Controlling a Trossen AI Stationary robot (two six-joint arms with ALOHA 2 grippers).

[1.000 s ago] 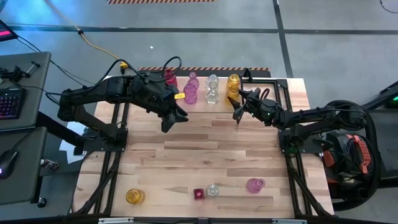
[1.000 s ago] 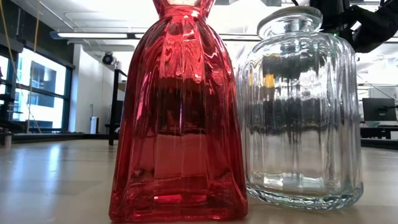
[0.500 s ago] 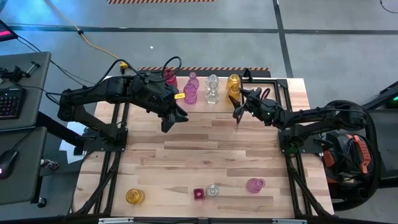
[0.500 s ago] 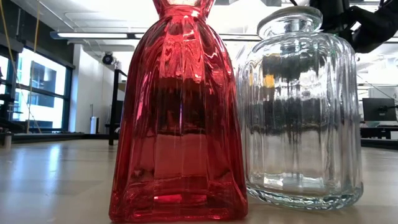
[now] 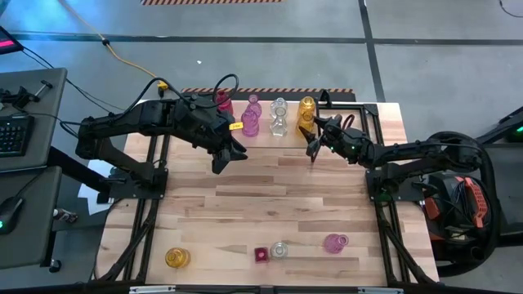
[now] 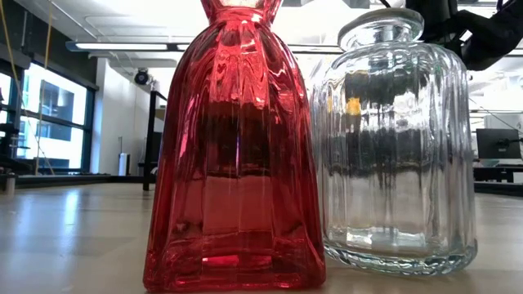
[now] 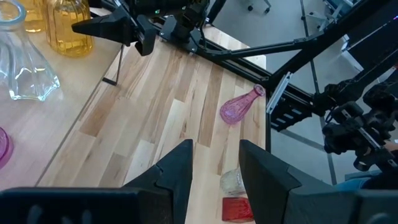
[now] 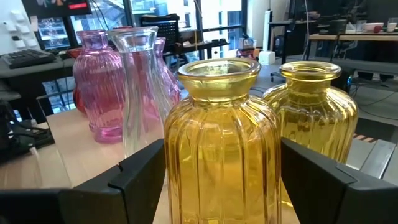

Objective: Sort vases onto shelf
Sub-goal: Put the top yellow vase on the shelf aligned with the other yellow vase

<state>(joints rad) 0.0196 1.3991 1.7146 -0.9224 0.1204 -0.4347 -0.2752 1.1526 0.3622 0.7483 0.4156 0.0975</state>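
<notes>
The right tool [image 5: 313, 139] stands wide around a yellow vase [image 8: 221, 149] on the shelf [image 5: 359, 112], apparently just set beside its colour-mates; the left tool [image 5: 222, 158], half-open and empty, waits toward nine o'clock.

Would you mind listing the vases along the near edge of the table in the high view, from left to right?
Yellow vase → red vase → clear vase → pink vase, lying on its side.

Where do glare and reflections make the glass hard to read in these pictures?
Low view: bright ceiling lights behind wash out the top, and the red vase and clear jar carry dark mirrored streaks. Right wrist view: the near yellow vase shows window highlights. High view: even light, little glare.
</notes>
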